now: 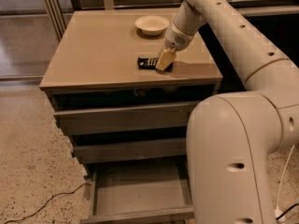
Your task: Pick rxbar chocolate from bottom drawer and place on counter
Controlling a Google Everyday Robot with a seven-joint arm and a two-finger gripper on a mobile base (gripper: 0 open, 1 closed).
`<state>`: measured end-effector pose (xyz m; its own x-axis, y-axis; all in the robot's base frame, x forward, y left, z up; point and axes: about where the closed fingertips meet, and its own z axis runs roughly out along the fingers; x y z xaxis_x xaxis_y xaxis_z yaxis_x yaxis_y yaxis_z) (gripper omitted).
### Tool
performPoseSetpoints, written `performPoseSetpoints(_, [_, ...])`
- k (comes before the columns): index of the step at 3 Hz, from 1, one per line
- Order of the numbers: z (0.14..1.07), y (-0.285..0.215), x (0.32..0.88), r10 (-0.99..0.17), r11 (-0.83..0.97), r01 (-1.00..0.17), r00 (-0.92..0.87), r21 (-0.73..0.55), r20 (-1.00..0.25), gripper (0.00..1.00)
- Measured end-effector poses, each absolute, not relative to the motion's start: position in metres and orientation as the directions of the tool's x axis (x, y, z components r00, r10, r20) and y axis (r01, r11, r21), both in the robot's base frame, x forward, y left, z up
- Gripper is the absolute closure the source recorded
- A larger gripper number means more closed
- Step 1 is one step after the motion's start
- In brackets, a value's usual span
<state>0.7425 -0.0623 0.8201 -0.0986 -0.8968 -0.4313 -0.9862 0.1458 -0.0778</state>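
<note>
The rxbar chocolate, a small black bar with white lettering, lies flat on the tan counter near its front right. My gripper reaches down from the right and sits on the bar's right end, hiding that end. The bottom drawer is pulled out below the cabinet, and its grey tray shows nothing inside.
A white bowl stands at the back of the counter, behind the bar. The two upper grey drawers stand slightly ajar. My large arm body fills the lower right, in front of the drawers' right side. A cable lies on the speckled floor.
</note>
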Motion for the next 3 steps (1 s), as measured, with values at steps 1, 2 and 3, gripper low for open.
performPoseSetpoints(1, [0.8201,-0.0623,0.7425,-0.897,0.146,-0.986,-0.099,-0.078,-0.431,0.57])
performPoseSetpoints(2, [0.8201,-0.0623,0.7425,-0.897,0.146,-0.986,-0.099,-0.078,-0.431,0.34])
performPoseSetpoints(3, [0.8201,-0.0623,0.7425,-0.897,0.146,-0.986,-0.099,-0.078,-0.431,0.03])
